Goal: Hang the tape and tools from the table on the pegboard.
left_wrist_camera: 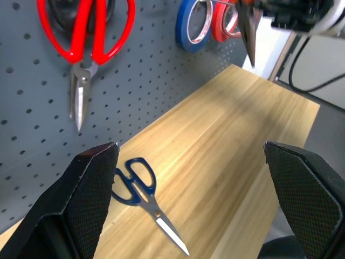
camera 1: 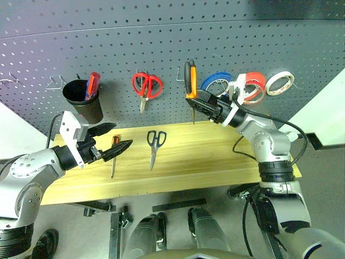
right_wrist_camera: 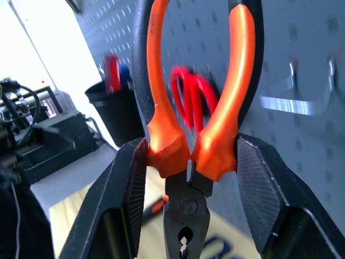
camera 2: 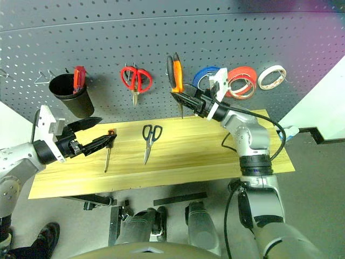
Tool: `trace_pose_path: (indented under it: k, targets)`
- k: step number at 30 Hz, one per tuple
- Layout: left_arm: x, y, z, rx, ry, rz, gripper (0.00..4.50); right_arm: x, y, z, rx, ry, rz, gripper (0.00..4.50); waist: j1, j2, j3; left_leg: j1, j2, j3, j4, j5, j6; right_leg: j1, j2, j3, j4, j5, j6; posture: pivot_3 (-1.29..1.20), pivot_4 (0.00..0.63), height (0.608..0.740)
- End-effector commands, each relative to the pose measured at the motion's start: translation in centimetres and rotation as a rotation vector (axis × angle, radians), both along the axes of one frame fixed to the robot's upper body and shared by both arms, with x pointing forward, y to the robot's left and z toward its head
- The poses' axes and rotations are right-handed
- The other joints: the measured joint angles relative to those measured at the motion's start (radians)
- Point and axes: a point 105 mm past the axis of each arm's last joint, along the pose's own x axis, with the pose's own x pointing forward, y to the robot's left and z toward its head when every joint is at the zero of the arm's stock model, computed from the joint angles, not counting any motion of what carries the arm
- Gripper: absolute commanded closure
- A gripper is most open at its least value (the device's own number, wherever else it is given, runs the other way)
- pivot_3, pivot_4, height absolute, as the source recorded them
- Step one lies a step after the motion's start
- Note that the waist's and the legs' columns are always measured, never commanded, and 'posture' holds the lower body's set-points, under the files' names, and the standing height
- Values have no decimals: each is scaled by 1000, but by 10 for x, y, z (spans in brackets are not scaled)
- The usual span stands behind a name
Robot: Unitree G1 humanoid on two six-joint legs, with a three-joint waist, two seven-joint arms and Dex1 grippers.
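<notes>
My right gripper (camera 1: 204,103) is shut on the orange-and-black pliers (camera 1: 190,79). It holds them handles up and nose down, close against the dark grey pegboard (camera 1: 161,43) beside a wire hook (right_wrist_camera: 294,102). In the right wrist view its pads (right_wrist_camera: 135,183) clamp the pliers (right_wrist_camera: 186,145) just above the pivot. The red-orange tape (camera 1: 253,86) hangs on the pegboard to the right of the pliers. The dark-handled scissors (camera 1: 154,143) and the slim screwdriver (camera 1: 114,159) lie on the yellow table (camera 1: 215,159). My left gripper (camera 1: 123,135) hovers open over the screwdriver's handle end.
A black cup (camera 1: 83,100) with a red-handled tool, red scissors (camera 1: 145,86), a blue roll (camera 1: 215,83) and a white roll (camera 1: 280,82) hang on the pegboard. Spare hooks (camera 1: 54,82) sit at the far left. The table's right half is bare.
</notes>
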Motion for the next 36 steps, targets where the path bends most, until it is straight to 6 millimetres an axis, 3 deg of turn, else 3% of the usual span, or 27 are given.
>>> trace_pose_path:
  k: [1, 9, 14, 22, 29, 36]
  targets:
    - [0, -1, 14, 7, -75, 4, 0, 8, 10, 30, 36, -114, -41, 2425, -2, 0, -4, 0, 0, 0, 0, 0, 0, 0, 0, 0, 0, 0, 0, -185, 90, 740]
    - [1, -2, 15, 7, -81, 6, 0, 37, 27, 52, 125, -209, -187, 2425, -19, 0, -13, 0, 0, 0, 0, 3, -5, 0, 0, 0, 1, 0, 0, -158, 91, 740]
    - [0, 0, 15, 12, -81, 12, 0, 42, 34, 57, 162, -209, -189, 2425, -20, 0, -13, 0, 0, 0, 0, 4, -7, -1, 0, 0, 2, 0, 0, -154, 94, 740]
    - [0, -1, 15, 6, -81, 14, 0, 50, 38, 81, 239, -266, -280, 2425, -21, 0, -14, 0, 0, 0, 1, 5, -7, -2, 0, 0, 6, 0, 0, -153, 91, 740]
    - [1, -1, 15, 14, -82, 10, 0, 55, 38, 83, 236, -332, -386, 2425, -22, 0, -17, 0, -1, 0, 2, 5, -8, -3, 0, 1, 10, 0, 0, -152, 90, 740]
    - [0, -3, 15, 13, -77, 4, 0, 56, 47, 72, 228, -345, -456, 2425, -25, 0, -18, 0, -1, 0, 3, 7, -8, -6, 0, 1, 17, 0, -2, -151, 92, 740]
